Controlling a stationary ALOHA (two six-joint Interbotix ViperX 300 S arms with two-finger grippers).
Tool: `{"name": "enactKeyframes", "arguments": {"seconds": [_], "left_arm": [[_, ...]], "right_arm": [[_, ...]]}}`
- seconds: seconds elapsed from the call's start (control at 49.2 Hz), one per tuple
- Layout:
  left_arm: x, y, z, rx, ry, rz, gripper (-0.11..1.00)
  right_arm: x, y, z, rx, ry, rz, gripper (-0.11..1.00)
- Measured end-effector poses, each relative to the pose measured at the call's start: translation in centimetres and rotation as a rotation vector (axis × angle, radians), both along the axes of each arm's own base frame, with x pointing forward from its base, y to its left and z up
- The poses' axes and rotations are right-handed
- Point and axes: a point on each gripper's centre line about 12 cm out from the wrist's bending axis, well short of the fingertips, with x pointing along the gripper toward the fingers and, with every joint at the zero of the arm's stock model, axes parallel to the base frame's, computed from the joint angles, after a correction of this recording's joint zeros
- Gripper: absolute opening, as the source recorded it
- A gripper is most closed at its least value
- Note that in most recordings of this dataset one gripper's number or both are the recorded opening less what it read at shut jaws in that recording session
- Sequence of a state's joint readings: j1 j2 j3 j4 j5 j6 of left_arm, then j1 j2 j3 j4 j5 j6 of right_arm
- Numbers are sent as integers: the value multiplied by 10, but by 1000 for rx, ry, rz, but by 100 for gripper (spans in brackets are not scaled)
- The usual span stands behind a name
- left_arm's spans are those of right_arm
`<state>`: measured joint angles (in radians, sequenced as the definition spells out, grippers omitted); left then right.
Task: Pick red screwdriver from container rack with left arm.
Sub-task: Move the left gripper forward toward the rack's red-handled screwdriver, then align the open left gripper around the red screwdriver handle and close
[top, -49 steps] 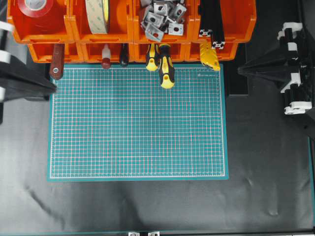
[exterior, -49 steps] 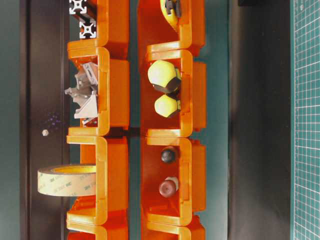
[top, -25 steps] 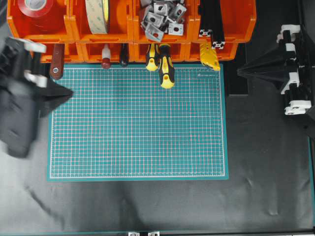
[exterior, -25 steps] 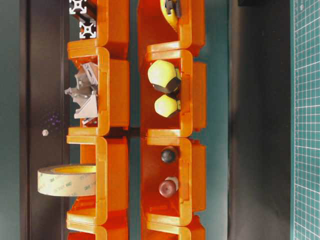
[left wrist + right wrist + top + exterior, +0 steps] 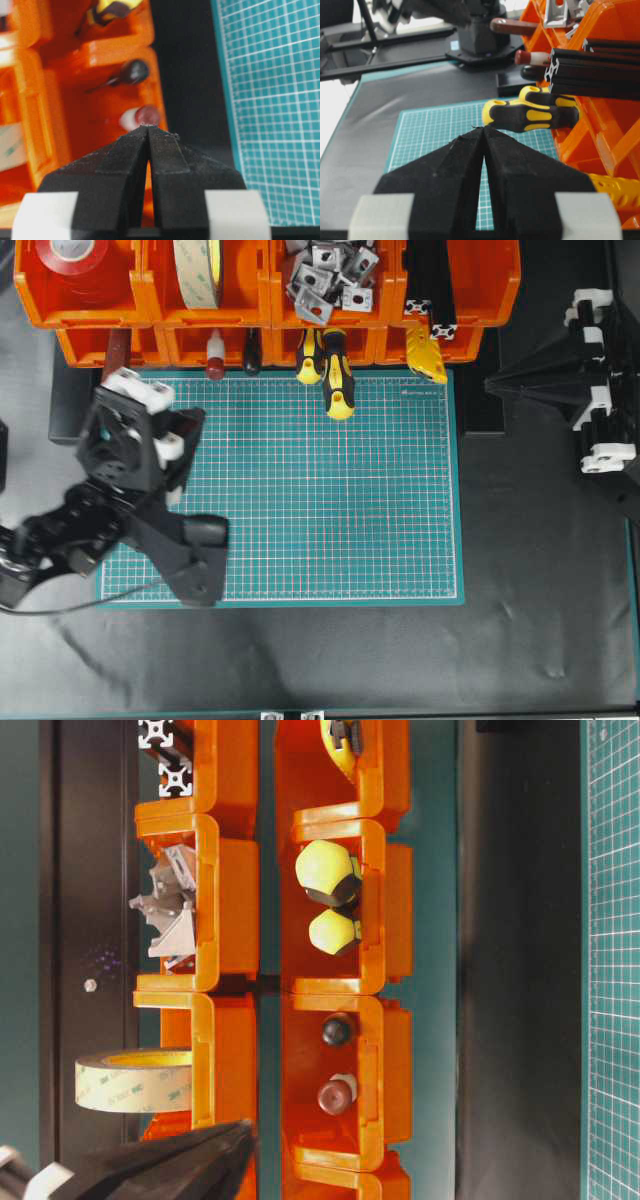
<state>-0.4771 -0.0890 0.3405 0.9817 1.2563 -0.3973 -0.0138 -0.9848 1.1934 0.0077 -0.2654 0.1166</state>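
**A:** Where does the red screwdriver [image 5: 214, 355] lie from the left gripper [image 5: 148, 128]?

**B:** Straight ahead of the tips. In the left wrist view its red butt with the white band shows just past the point of the jaws, inside a lower bin of the orange rack [image 5: 190, 345]. From overhead, the handle pokes out of the rack's front edge toward the green mat [image 5: 300, 500], with the left gripper lying near it, down and to the left over the mat's corner.

**A:** And its long axis?

**B:** It runs front to back, shaft buried in the bin, handle end outward. So I'd judge the pull has to be along that line, out toward the mat.

**A:** State of the jaws?

**B:** Both pairs are closed to a point and hold nothing. The left ones would need to part before they can straddle the handle.

**A:** Which arm is nearer?

**B:** The left, by far. The right gripper [image 5: 482, 131] sits well apart at the far side of the table [image 5: 540, 570].

**A:** Anything crowding the handle?

**B:** A black-handled tool [image 5: 252, 358] shares the bin, just beside it, and the bin's orange wall is on the other side. The yellow screwdrivers [image 5: 337, 380] are a bin further over. In front, the mat gives open room to draw back.
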Motion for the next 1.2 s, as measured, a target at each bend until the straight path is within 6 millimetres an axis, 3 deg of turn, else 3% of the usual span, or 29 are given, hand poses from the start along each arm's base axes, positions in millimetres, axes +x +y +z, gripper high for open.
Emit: {"name": "enactKeyframes", "arguments": {"seconds": [0.224, 0.569, 0.955, 1.077, 1.199], "left_arm": [[11, 13, -6, -18, -11, 4, 0], [28, 25, -30, -20, 24, 12, 0], [29, 25, -30, -25, 19, 5, 1], [28, 26, -30, -21, 21, 19, 15], [28, 26, -30, -32, 6, 37, 50]], "right_arm": [[-2, 0, 1, -3, 5, 1, 0], [-13, 1, -7, -1, 38, 2, 0], [-25, 1, -5, 1, 57, 5, 0], [-26, 1, -8, 0, 68, 5, 0], [-26, 1, -11, 0, 75, 5, 0]]}}
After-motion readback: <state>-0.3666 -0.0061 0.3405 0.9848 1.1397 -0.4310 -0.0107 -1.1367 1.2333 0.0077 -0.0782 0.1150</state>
